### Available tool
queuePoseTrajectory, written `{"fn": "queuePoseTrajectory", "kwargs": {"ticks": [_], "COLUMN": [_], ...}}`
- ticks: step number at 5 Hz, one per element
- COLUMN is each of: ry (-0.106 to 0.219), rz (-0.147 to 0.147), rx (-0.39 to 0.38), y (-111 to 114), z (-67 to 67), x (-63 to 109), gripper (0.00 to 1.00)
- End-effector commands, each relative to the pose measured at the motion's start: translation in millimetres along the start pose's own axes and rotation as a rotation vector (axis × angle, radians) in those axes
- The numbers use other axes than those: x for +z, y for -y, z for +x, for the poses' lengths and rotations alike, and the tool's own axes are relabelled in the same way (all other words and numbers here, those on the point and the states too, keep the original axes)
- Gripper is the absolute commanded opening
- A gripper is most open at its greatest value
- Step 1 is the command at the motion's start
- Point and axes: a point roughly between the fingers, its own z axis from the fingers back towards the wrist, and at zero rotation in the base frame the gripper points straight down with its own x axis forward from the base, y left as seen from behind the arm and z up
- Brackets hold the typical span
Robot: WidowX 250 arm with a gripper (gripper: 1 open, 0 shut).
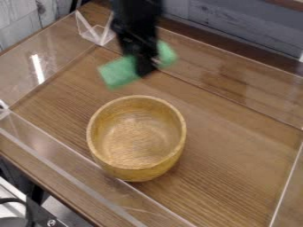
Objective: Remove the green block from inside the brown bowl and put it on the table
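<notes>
The green block (119, 71) hangs in the air above the table (236, 133), tilted and blurred by motion, with my black gripper (143, 60) shut on it. The block is just beyond the far rim of the brown bowl (137, 137). The bowl stands upright near the table's front, and its inside shows only bare wood.
Clear acrylic walls (71, 191) run round the table's edges. A grey plank wall (236, 22) stands behind the table.
</notes>
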Motion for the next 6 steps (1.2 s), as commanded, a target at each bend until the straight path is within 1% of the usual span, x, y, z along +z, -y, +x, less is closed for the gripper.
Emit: {"fn": "queuePoseTrajectory", "kwargs": {"ticks": [1, 2, 3, 4, 5, 6], "ry": [0.040, 0.050, 0.059, 0.075, 0.088, 0.098], "rz": [0.003, -0.015, -0.010, -0.005, -0.003, -0.009], "rx": [-0.083, -0.172, -0.203, -0.192, -0.167, -0.150], "y": [44, 93, 109, 117, 122, 126], "z": [17.2, 32.0, 38.6, 38.4, 36.1, 34.2], "x": [2.9, -5.2, -17.6, -33.0, -36.2, -48.8], "gripper": [0.00, 0.00, 0.00, 0.00, 0.00, 0.00]}}
